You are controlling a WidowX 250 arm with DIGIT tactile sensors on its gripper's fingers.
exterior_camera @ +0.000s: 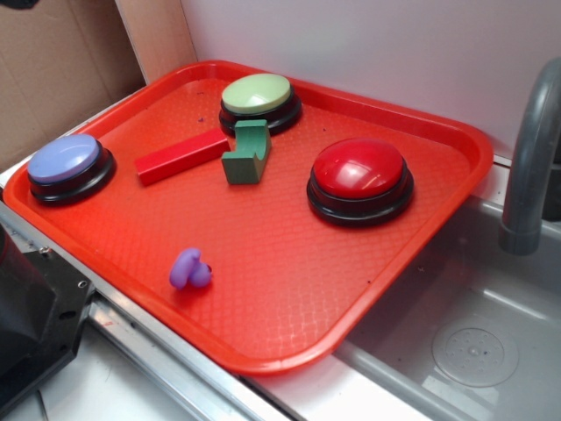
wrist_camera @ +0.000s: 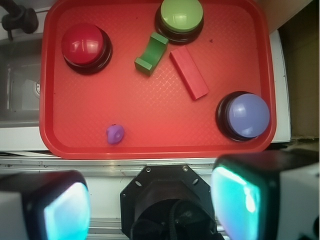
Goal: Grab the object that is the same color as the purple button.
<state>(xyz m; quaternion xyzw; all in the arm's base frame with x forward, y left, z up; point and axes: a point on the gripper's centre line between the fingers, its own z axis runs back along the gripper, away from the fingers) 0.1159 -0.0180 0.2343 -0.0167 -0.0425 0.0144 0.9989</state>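
Here, a red tray [exterior_camera: 438,228] beside a sink [exterior_camera: 491,351] carries everything in one reachable plane. Three dome buttons sit spread toward its edges: red [exterior_camera: 359,171], pale green [exterior_camera: 257,93] and the purple button [exterior_camera: 63,159], the colour reference. A red bar [exterior_camera: 181,156] lies close to a green block [exterior_camera: 247,153] mid-tray. The small purple piece [exterior_camera: 189,270] lies alone near the front rim, free for grasping. The pincer [wrist_camera: 150,205] hangs wide and empty, above the tray's near edge.

Gripper [wrist_camera: 150,205] high over the scene; fingers [wrist_camera: 245,200] spread.

Blurred gripper [wrist_camera: 150,200] fingers, cut off below.
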